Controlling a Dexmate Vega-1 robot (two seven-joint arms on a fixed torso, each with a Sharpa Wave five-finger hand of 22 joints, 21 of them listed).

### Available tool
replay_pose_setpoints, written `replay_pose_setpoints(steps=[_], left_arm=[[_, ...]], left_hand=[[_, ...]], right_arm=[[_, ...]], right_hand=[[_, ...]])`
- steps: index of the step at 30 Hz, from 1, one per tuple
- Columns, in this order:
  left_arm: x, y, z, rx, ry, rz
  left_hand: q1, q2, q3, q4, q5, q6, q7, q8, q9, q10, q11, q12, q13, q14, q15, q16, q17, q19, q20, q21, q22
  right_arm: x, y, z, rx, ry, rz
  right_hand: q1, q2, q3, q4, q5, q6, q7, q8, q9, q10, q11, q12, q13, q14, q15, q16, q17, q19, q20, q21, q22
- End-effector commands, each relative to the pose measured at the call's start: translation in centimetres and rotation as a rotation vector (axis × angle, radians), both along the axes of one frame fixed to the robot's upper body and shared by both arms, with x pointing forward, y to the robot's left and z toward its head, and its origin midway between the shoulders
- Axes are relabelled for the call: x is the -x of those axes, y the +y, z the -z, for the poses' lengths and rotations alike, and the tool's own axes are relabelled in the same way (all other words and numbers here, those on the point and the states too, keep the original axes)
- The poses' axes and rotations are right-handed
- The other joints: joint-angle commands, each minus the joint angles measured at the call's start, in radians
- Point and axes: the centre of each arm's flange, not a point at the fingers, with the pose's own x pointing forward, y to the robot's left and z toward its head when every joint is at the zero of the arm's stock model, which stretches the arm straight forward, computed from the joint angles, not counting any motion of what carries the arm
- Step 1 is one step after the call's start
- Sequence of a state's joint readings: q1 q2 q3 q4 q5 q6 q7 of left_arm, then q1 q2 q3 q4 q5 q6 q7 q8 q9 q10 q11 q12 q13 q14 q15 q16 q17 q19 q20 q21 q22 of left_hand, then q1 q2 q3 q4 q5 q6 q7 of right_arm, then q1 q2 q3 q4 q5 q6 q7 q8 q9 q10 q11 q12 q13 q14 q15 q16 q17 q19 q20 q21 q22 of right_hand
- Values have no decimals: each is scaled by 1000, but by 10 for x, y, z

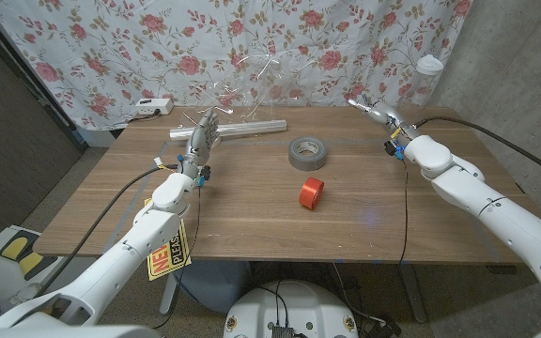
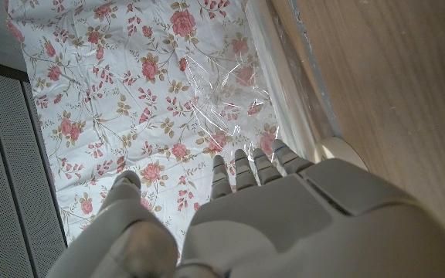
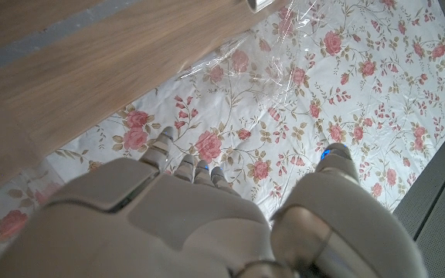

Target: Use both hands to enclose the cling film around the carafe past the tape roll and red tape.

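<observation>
Cling film [image 1: 252, 89] hanging loose, far table edge | left hand [image 1: 201, 141] fingers apart, grasping nothing, beside film roll [image 1: 228, 130] | right hand [image 1: 376, 111] likewise released, opposite flank, for two-sided closure | grey tape roll [image 1: 307, 152], red tape [image 1: 311, 192] nearer robot.

Between my two hands I count one grey tape roll [image 1: 309, 152], one red tape [image 1: 311, 192] just nearer me than it, and one loose sheet of cling film [image 1: 228, 127] past them both. By my left arm hangs one yellow sign [image 1: 169, 252]. Beyond my left fingers lies one white power strip [image 1: 152, 106], and beyond my right fingers stands one white lidded cup [image 1: 427, 77].
</observation>
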State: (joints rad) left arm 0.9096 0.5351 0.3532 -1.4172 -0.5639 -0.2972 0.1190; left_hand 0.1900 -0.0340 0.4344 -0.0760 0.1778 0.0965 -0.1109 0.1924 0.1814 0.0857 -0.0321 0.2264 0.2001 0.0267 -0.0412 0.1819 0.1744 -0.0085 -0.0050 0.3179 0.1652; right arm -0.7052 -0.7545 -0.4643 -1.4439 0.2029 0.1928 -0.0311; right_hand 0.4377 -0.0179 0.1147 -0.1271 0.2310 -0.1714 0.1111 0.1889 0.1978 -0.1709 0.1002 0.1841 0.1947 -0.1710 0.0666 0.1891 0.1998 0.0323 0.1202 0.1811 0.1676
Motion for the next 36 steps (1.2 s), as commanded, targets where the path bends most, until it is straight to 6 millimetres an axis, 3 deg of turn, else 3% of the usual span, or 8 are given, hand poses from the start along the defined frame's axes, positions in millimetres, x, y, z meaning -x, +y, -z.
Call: replay_pose_setpoints(steps=[1, 6, 8, 10, 33, 36], left_arm=[[-3, -2, -1, -1, 0, -2], [-3, -3, 0, -2, 5, -6], [-3, -5, 2, 2, 7, -4], [-4, -7, 3, 3, 11, 0], [-4, -13, 4, 1, 16, 1], [-4, -14, 4, -1, 16, 4]], left_hand=[[2, 13, 2, -8, 4, 0, -1, -2, 2, 5, 2, 3, 2, -4, 0, 5, 3, 2, 7, -3, 6], [1, 14, 1, -9, 4, 0, -1, -2, 1, 5, 1, 2, 2, -3, 0, 5, 3, 3, 7, -6, 6], [1, 14, 1, -10, 4, 0, -1, -2, 1, 8, 0, 3, 2, -3, 0, 5, 3, 3, 8, -7, 6], [1, 15, 1, -10, 4, 1, -2, -2, 1, 9, 0, 3, 2, -3, -1, 5, 3, 3, 7, -8, 6], [0, 18, 1, -13, 4, 1, -3, -3, 1, 13, -3, 3, 2, -3, -1, 5, 3, 5, 10, -19, 6], [1, 19, 2, -14, 4, 1, -3, -3, 1, 13, -4, 3, 2, -3, 0, 5, 3, 6, 9, -21, 6]], right_arm=[[4, -5, -13, 113, -30, 81], [5, -5, -16, 153, -28, 101], [7, -4, -19, 208, -26, 122], [7, -3, -21, 240, -28, 133], [20, 3, -49, 478, -98, 254], [22, 2, -53, 498, -114, 278]], right_hand=[[24, 3, 3, -14, 7, -78, 6, 5, 5, -40, 4, 4, 4, -69, 8, 1, 1, -13, 2, -2, 1], [46, 8, 11, -22, 9, -97, 3, 3, 5, -50, 4, 4, 4, -75, 8, 1, 1, -20, 5, -2, 1], [88, 15, 24, -31, 12, -157, 1, -6, 8, -90, 1, 1, 7, -100, 7, -1, 2, -47, 14, -3, 2], [95, 17, 26, -32, 12, -167, -1, -6, 9, -103, 3, 0, 8, -107, 11, -1, 2, -56, 19, -4, 2], [125, 28, 37, -32, 10, -151, -6, 11, 11, -94, 1, 14, 11, -105, 11, 7, 3, -58, 28, 2, 2], [128, 27, 37, -32, 9, -148, -19, 13, 11, -91, 0, 16, 11, -105, 9, 8, 3, -55, 33, 4, 2]])
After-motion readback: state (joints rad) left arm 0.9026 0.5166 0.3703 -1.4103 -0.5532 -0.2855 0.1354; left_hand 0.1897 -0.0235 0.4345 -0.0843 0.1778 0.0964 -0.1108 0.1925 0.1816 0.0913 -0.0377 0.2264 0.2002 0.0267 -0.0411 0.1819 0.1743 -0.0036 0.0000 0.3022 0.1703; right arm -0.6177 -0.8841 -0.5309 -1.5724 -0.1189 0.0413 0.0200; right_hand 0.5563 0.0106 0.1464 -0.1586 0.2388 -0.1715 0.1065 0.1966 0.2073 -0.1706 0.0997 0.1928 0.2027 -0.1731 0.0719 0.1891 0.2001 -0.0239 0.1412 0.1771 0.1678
